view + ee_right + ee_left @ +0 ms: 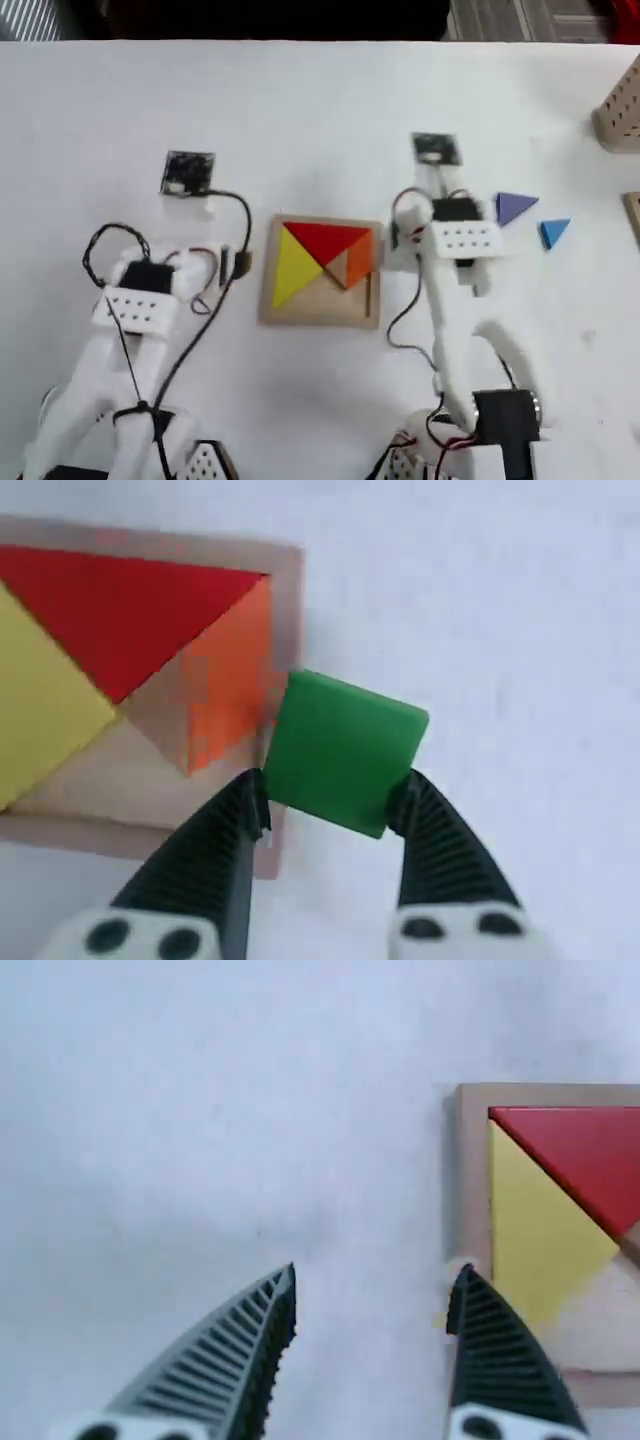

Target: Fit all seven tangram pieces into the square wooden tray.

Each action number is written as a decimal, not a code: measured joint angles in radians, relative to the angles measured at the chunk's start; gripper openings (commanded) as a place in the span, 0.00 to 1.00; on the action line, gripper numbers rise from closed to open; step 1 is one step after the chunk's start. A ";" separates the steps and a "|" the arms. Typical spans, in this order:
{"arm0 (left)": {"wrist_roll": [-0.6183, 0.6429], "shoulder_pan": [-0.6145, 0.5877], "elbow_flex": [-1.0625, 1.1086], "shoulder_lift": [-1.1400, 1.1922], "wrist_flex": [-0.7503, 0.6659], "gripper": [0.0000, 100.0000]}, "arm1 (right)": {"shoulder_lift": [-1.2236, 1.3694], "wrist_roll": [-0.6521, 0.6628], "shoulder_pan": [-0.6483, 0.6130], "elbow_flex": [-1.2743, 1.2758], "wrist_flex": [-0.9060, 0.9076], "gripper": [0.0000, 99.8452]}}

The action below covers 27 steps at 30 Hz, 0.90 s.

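Two triangles on the table, right of the tray

Robot lab, white table, perforated wooden block at edge

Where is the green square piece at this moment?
In the right wrist view, the green square piece is held in the right gripper. It is at the rim of the wooden tray, on the side next to the orange triangle.

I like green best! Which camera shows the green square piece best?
The right wrist view: the green square sits large and close, pinched by the right gripper at the tray's edge. In the high view the right arm's wrist covers it. The left wrist view faces the tray's other side.
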 measured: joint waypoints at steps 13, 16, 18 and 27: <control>-0.034 -0.025 0.000 0.063 -0.046 0.26 | 0.000 0.295 -0.296 0.017 -0.025 0.02; -0.034 -0.025 -0.002 0.063 -0.048 0.26 | 0.000 0.373 -0.338 0.049 -0.055 0.02; -0.034 -0.025 -0.003 0.063 -0.048 0.26 | 0.000 0.417 -0.348 0.084 -0.091 0.02; -0.034 -0.043 -0.003 0.063 -0.048 0.26 | -0.002 0.545 -0.322 0.189 -0.203 0.02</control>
